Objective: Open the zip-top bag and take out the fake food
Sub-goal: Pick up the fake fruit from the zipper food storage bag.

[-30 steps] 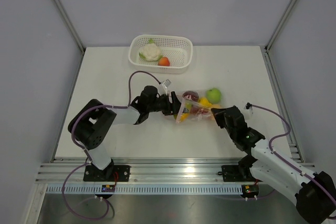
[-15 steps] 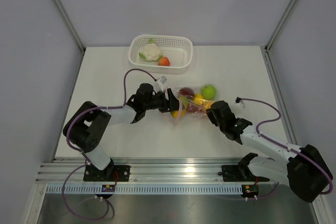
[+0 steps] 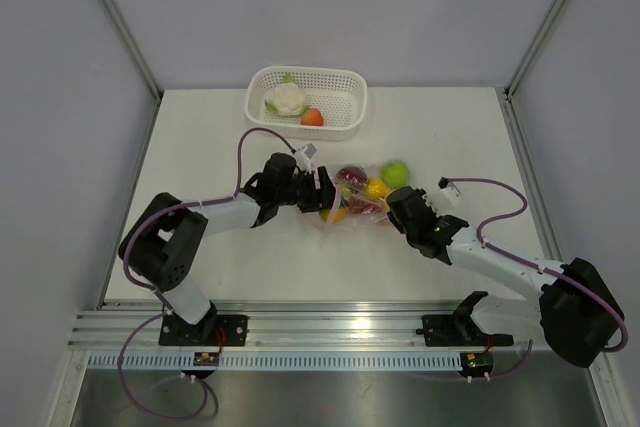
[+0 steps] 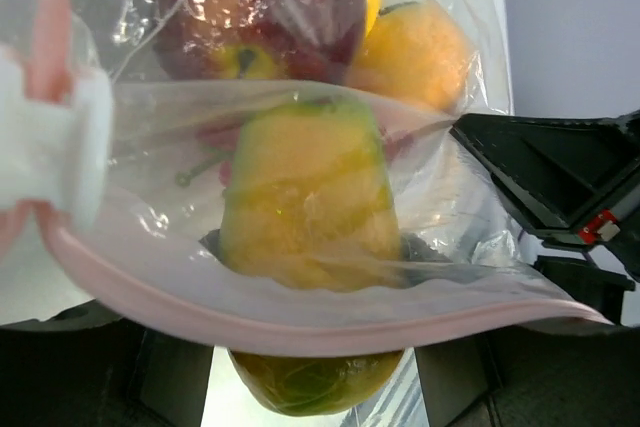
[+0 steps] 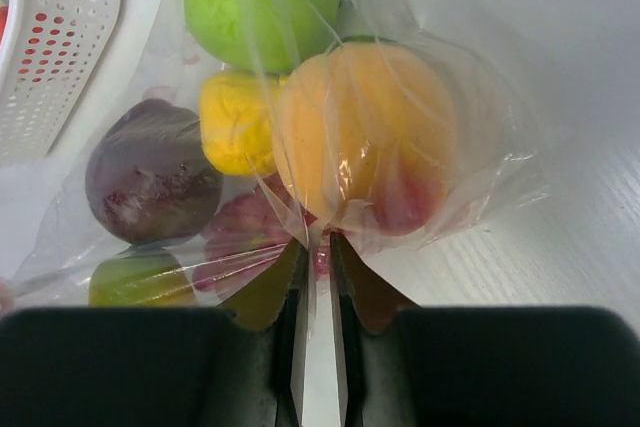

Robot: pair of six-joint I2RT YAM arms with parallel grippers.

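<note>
The clear zip-top bag (image 3: 362,192) lies mid-table with fake food inside: a green apple (image 5: 262,2), a peach (image 5: 365,132), a yellow piece (image 5: 237,122) and a dark red piece (image 5: 152,182). My left gripper (image 3: 322,194) is at the bag's mouth. Its fingers close on a yellow-green fruit (image 4: 310,207), and the pink zip strip (image 4: 300,322) crosses in front of it. My right gripper (image 3: 393,202) is at the bag's opposite end. In the right wrist view that gripper (image 5: 318,247) is slightly open, with a fold of bag film running between its fingers.
The white perforated basket (image 3: 345,97) stands at the back of the table, holding a cauliflower (image 3: 287,99) and an orange piece (image 3: 312,117). Its corner also shows in the right wrist view as the basket (image 5: 50,37). Grey walls enclose the table on three sides.
The bag and both grippers have shifted toward the back left. My right arm has stretched out after the bag, and its jaws, shut on the film before, have parted slightly.
</note>
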